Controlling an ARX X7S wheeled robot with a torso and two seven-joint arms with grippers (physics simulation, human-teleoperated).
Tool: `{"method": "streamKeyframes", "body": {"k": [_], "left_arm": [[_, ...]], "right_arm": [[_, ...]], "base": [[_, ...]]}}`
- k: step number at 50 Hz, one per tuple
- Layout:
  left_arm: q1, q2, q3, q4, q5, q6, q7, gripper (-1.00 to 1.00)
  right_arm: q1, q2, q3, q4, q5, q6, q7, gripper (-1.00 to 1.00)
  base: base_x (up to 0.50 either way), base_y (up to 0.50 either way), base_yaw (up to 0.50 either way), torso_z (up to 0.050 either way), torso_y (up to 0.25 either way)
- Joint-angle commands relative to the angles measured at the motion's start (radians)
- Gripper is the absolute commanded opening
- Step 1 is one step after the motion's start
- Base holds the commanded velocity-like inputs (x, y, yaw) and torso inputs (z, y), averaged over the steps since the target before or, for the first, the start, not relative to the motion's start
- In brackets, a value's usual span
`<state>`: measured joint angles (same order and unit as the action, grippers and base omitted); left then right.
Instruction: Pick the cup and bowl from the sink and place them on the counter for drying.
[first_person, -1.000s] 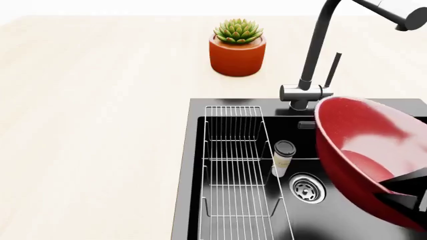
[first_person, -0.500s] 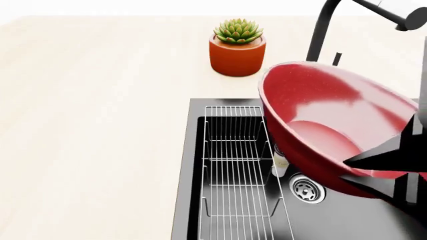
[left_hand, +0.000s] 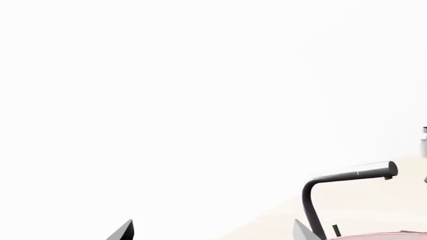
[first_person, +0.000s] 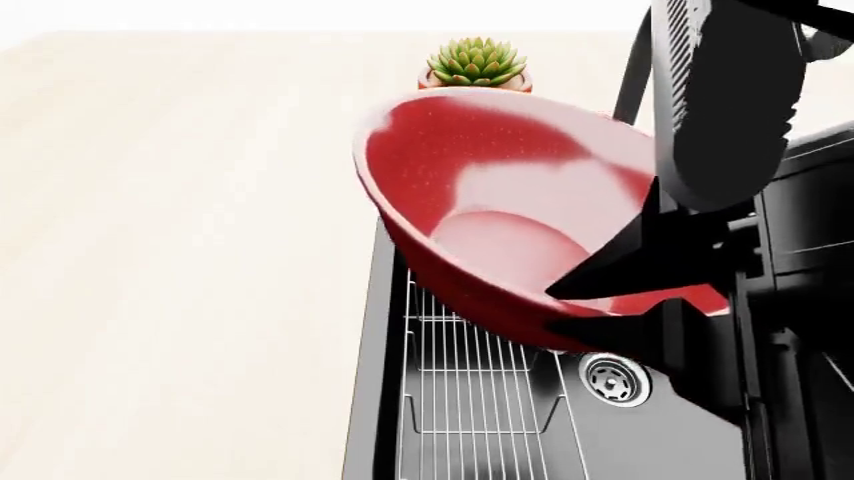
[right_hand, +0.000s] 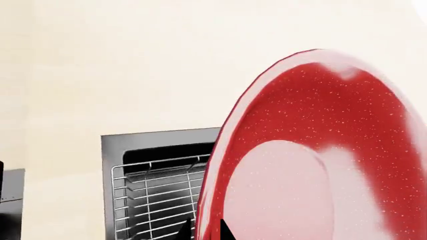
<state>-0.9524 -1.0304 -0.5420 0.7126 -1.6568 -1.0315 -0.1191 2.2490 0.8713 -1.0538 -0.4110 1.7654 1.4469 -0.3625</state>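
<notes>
so right now my right end effector (first_person: 607, 305) is clamped on the rim of the bowl (first_person: 494, 200), one finger inside and one under the lip, and the bowl is up in the air, tipped steeply on its side over the left part of the sink (first_person: 367, 400), above the wire rack (first_person: 467, 400). biggest worry: that's a very big bowl held by one edge pinch, so all the weight hangs off to one side and it could pivot or slide out of the fingers, i'd guess straight onto the rack or the sink edge. second thing, its far rim sits right in front of the plant pot (first_person: 477, 62) in the head view and the faucet (first_person: 638, 70) is close by too, so swinging it carelessly toward the surface (first_person: 174, 250) could clip either one. setting it down tilted like this could also make it roll or wobble, so i'd want to level it first. can't see the cup at all, the bowl and my arm block that bit of the sink. my left end effector (left_hand: 213, 232) only shows two fingertips spread wide apart with nothing between them, nowhere near helping.
</notes>
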Motion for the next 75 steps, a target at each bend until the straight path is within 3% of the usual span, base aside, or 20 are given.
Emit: {"method": "streamKeyframes", "body": {"k": [1, 22, 39, 67, 75], "left_arm": [[0.019, 0.002, -0.023, 0.004, -0.003, -0.001, 0.001, 1.0], [0.061, 0.005, -0.083, 0.007, -0.007, -0.01, 0.018, 1.0], [0.084, 0.005, -0.114, 0.009, -0.015, -0.013, 0.016, 1.0], [0.118, 0.007, -0.156, 0.01, -0.01, -0.025, 0.037, 1.0], [0.125, 0.01, -0.162, 0.013, -0.01, -0.025, 0.04, 1.0]], "right_arm": [[-0.037, -0.124, 0.019, 0.035, -0.105, -0.063, -0.071, -1.0], [-0.062, -0.391, -0.074, 0.159, -0.455, -0.209, -0.326, -1.0], [-0.121, -0.598, -0.22, 0.399, -0.772, -0.441, -0.465, -1.0], [-0.291, -0.865, -0.256, 0.725, -0.9, -0.64, -0.411, -1.0], [-0.231, -0.871, -0.471, 0.755, -0.66, -0.822, -0.289, -1.0]], "base": [[0.0, 0.0, 0.0, 0.0, 0.0], [0.0, 0.0, 0.0, 0.0, 0.0], [0.0, 0.0, 0.0, 0.0, 0.001], [0.0, 0.0, 0.0, 0.0, 0.0], [0.0, 0.0, 0.0, 0.0, 0.0]]}}
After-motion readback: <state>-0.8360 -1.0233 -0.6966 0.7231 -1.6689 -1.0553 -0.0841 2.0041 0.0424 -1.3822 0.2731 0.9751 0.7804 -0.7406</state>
